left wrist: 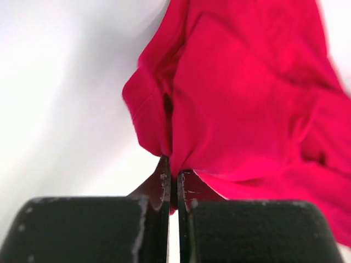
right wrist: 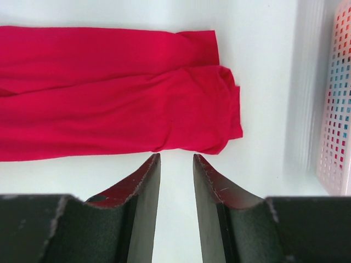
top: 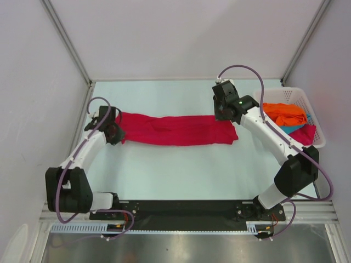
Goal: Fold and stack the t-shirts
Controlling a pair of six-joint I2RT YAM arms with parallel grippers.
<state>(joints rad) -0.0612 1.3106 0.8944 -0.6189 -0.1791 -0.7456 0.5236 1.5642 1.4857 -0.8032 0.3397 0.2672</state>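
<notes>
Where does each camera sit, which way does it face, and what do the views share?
Top external: above and behind the bases, looking down on the table; left arm and right arm both show.
Left wrist: on the left arm, looking along its left tool, shut on the crimson t-shirt.
Right wrist: on the right arm, looking down past its open right tool at that t-shirt's end and the basket.
Shared: all three show the crimson t-shirt.
</notes>
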